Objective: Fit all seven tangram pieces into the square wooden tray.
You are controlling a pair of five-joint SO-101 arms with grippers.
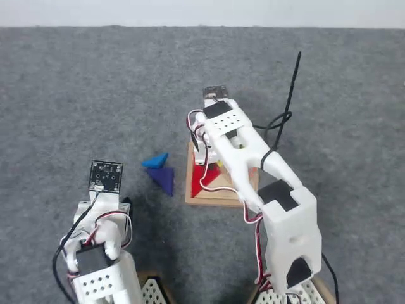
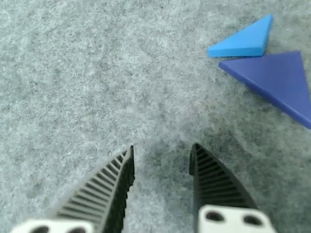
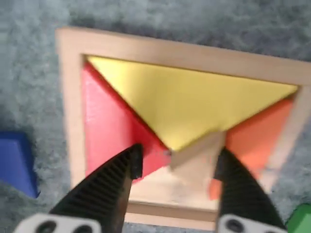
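The square wooden tray [image 1: 218, 197] lies right of centre, and the right arm stretches over it. In the tray I see a large yellow triangle [image 3: 184, 99], a red triangle [image 3: 104, 124] and an orange piece [image 3: 257, 138], with a wood-coloured square piece between them. My right gripper [image 3: 177, 162] hangs open just above that wood-coloured piece, holding nothing. A light blue triangle [image 2: 245, 38] and a dark blue triangle [image 2: 277, 77] lie on the carpet left of the tray, their corners almost touching. My left gripper [image 2: 163, 160] is open over bare carpet, short of both blue pieces.
Grey carpet [image 1: 76, 95] covers the whole table. A green piece [image 3: 302, 217] peeks in beside the tray's outer edge. The dark blue triangle [image 3: 17, 162] lies just outside the tray wall. A black cable [image 1: 290, 95] rises behind the right arm.
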